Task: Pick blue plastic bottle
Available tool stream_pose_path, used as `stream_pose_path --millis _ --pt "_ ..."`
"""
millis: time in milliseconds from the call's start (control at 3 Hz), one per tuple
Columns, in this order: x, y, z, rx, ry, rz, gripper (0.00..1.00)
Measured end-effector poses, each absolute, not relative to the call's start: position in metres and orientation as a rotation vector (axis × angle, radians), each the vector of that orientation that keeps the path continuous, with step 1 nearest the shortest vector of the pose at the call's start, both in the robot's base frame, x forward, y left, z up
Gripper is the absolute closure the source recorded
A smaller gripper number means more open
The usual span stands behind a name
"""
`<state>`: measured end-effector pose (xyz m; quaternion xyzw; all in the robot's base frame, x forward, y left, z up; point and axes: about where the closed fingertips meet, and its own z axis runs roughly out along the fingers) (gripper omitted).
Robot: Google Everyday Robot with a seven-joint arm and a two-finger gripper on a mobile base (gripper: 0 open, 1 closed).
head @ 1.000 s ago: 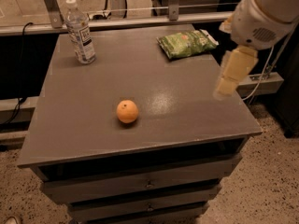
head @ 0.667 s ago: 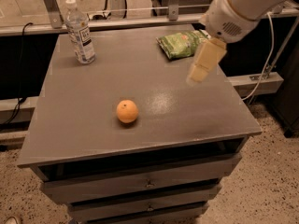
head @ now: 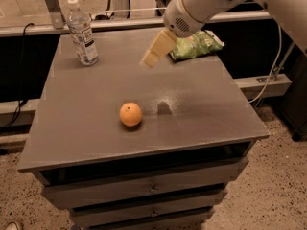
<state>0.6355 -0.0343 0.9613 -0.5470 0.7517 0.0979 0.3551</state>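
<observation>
Nearest me on the table sits an orange. Beyond it my gripper hangs above the table's middle, well apart from everything. I cannot tell how far open it is, and I see nothing in it. The blue plastic bottle stands upright near the far left corner. I judge it light, thin-walled and slick, so I'd take the labelled midsection gently. Its fill level I cannot make out, and the arm hides part of the green bag.

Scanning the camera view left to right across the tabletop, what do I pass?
blue plastic bottle at back left → orange near the middle → gripper hanging above the table → green snack bag at back right.
</observation>
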Motion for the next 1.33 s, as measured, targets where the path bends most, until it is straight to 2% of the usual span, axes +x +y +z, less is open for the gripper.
stream_pose_path --millis 333,667,1333 --pt "0.675 0.015 0.951 -1.322 1.888 0.392 0.00" --pt "0.675 0.015 0.951 -1.322 1.888 0.392 0.00" --pt "0.707 0.081 0.935 -1.325 1.766 0.503 0.00"
